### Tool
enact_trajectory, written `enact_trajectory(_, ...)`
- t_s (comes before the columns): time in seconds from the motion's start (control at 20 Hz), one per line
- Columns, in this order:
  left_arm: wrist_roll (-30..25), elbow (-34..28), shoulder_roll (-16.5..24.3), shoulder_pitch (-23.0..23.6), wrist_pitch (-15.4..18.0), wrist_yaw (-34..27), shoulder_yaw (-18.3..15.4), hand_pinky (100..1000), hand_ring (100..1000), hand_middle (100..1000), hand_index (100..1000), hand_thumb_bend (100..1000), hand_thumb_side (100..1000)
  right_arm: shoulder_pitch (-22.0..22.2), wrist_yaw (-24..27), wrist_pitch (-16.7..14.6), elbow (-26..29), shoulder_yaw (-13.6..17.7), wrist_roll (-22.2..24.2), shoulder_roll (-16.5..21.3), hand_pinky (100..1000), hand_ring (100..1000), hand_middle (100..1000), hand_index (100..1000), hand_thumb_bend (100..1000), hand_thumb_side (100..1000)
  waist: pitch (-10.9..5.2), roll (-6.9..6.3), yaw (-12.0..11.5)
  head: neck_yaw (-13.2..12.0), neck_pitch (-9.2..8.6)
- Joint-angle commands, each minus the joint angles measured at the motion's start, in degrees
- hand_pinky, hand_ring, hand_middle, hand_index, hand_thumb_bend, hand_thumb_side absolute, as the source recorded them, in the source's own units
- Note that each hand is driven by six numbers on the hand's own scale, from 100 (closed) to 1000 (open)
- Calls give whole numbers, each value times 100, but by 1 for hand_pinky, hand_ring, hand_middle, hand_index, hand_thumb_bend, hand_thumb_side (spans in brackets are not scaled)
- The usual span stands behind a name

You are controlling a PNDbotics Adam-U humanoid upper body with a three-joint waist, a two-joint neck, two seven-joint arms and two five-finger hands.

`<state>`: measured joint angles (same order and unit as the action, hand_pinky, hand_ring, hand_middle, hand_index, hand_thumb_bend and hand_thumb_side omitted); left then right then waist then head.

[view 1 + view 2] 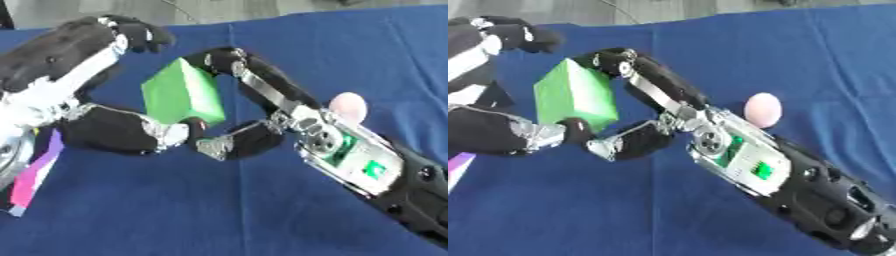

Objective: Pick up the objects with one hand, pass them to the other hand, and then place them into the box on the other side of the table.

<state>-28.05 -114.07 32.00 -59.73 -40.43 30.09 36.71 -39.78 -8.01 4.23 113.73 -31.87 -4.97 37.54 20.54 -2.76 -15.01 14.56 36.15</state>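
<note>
Green block (182,92) was up off the blue table (667,215), near its far left part, caught in my right hand. My right hand (645,107) had fingers curled over its top and thumb under it. Left hand (105,90) reached open toward it from the other side. Pink ball (763,110) sat behind my right wrist.

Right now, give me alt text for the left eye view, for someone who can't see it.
A green block is held in the robot's right hand above a blue tablecloth: the open left hand reaches toward it from the left, and the right hand curls around it from the right. A pale pink ball lies on the cloth behind the right hand.
</note>
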Motion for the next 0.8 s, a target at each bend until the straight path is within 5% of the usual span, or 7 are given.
enact_trajectory(0.05,-89,-20,19,-75,-208,-61,-13,884,824,765,872,470,591,-71,-108,-161,86,40,-8,24,763,598,500,697,100,106,-92,-3,1,-34,-24)
enact_trajectory(0.4,-230,234,-58,-107,-169,-100,132,876,821,763,877,482,569,-66,-256,-402,86,50,-13,14,761,603,502,696,100,100,-80,-13,14,-67,38)
enact_trajectory(0.8,-385,389,-108,-117,-18,-27,185,859,805,746,858,422,485,-53,-374,-314,86,56,-100,21,752,596,492,688,100,100,-70,-26,28,-69,45)
